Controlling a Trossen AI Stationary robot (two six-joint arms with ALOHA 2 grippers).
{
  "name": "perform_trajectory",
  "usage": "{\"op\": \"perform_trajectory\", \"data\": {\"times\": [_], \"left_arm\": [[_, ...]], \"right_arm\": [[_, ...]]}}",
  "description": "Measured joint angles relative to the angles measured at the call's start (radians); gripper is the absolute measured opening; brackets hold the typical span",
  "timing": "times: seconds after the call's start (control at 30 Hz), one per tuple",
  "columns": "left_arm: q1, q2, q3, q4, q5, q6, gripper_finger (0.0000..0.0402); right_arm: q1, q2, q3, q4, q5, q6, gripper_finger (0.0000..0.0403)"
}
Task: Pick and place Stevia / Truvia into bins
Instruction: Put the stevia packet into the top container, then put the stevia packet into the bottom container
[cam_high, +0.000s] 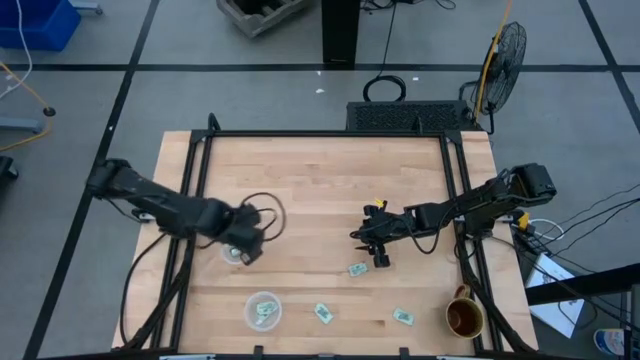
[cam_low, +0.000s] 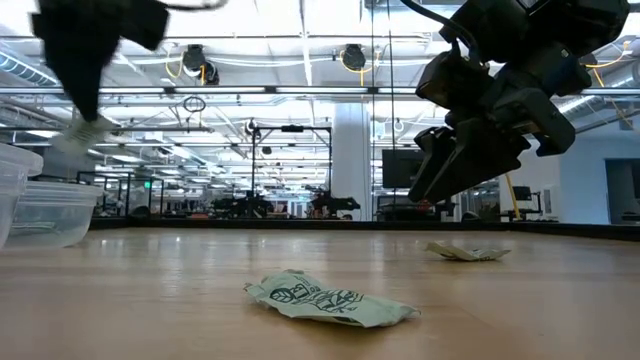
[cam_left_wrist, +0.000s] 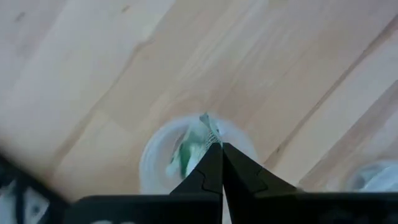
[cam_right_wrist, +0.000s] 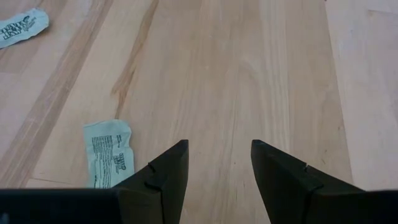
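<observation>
My left gripper (cam_high: 243, 245) (cam_left_wrist: 221, 146) hovers over a clear cup (cam_high: 232, 254) (cam_left_wrist: 155, 155) on the table's left half, shut on a pale green and white sachet (cam_left_wrist: 200, 138). A second clear cup (cam_high: 263, 309) nearer the near edge has sachets in it. My right gripper (cam_high: 379, 252) (cam_right_wrist: 219, 149) is open and low over the table's middle, touching nothing. A sachet (cam_right_wrist: 111, 162) (cam_high: 356, 269) lies flat just beside its fingers. Two more sachets (cam_high: 323, 313) (cam_high: 403, 317) lie flat near the near edge. My left gripper pinches one end of the sachet (cam_left_wrist: 208, 135) between its two fingertips, coming from above and pointing down. The sachet is lifted clear and hangs below the fingers (cam_left_wrist: 208, 168), over the cup's opening.
A brown-gold mug (cam_high: 463, 316) stands at the table's near right corner. A black frame (cam_high: 330, 133) runs along the far and side edges. Bare wood lies across the table's far half. In the low view, a crumpled sachet (cam_low: 330, 300) lies in front and another (cam_low: 465, 252) behind it.
</observation>
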Motion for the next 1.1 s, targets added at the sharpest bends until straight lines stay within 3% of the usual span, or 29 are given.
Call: {"op": "perform_trajectory", "data": {"times": [0.17, 0.4, 0.6, 0.83, 1.1], "left_arm": [[-0.106, -0.03, 0.0, -0.072, -0.079, -0.115, 0.0009], [-0.169, 0.01, -0.001, -0.064, -0.082, -0.163, 0.0004], [-0.169, 0.066, -0.025, -0.056, -0.083, -0.165, 0.0021], [-0.156, 0.089, -0.15, 0.051, 0.001, -0.19, 0.0004], [-0.139, 0.089, -0.18, 0.1, 0.026, -0.174, 0.0046]], "right_arm": [[0.0, 0.0, 0.0, 0.0, 0.0, 0.0, 0.0169], [0.0, 0.0, 0.0, 0.0, 0.0, 0.0, 0.0169], [0.0, 0.0, 0.0, 0.0, 0.0, 0.001, 0.0169], [0.0, 0.0, 0.0, 0.0, 0.0, 0.001, 0.0169], [0.0, 0.0, 0.0, 0.0, 0.0, 0.001, 0.0169]]}}
